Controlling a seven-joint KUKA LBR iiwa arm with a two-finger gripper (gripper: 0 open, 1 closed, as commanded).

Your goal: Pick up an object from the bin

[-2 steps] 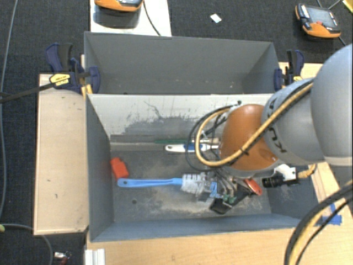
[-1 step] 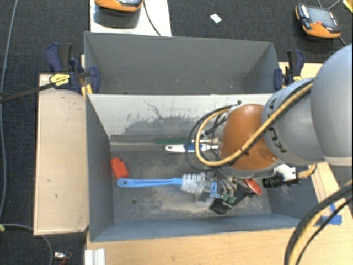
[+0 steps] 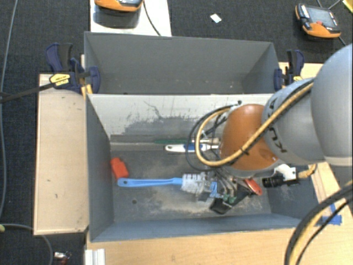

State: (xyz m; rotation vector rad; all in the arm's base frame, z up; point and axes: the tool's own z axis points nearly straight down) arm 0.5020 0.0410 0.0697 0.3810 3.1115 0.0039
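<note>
1. Claw (image 3: 219, 194) of the grey arm, under its orange wrist cover (image 3: 245, 139), sits low at 4 o'clock in the grey metal bin (image 3: 99, 164); open or closed cannot be told.
2. Blue-handled plastic brush (image 3: 157, 183) lies just beside it, bristled head nearest the claw, handle pointing to 9 o'clock.
3. Small orange-red block (image 3: 119, 167) lies near the handle's tip.
4. White-and-green tool (image 3: 177, 147) lies at 12 o'clock.

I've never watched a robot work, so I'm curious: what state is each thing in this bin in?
Blue-handled brush: lying flat on the bin floor, bristle end under the arm.
Orange block: lying at the left, beside the handle's tip, untouched.
White-and-green stick: lying flat along the back wall.
Red thing: half hidden beneath the arm.
Arm: reaching down into the right side.
</note>
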